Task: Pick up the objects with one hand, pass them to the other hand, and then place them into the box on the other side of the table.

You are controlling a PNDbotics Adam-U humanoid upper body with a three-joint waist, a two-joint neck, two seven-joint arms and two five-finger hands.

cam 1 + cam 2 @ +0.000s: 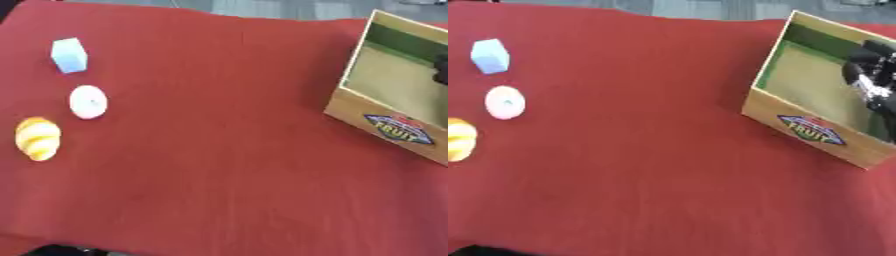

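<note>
Nearest me is bare red cloth (227, 200) covering the bench, wrinkled a bit, with a dark strip showing past its bottom left edge. On the left side of the cloth I see three task objects in a rough line running away from me. Closest is a yellow-orange croissant-shaped toy (38, 138), lying flat near the left edge. Just beyond it sits a small white round disc-like thing (88, 102), pale spot at its centre, apart from the croissant but near it. Farther back is a light blue cube (69, 55), tilted a little, apart from the disc.

Well apart on the right side stands the wooden box (802, 131), open top, turned at an angle to me, with a "FRUIT" label on its near wall. The inside looks tan with a green band along the far wall.

My right hand (870, 75) shows black with silver bits, over the right part of the box interior, at the view edge. I cannot tell whether its fingers are released or clenched, too blurred, and I see nothing clearly held. My left hand shows in neither view.

All three objects rest on the cloth, none in the box.
</note>
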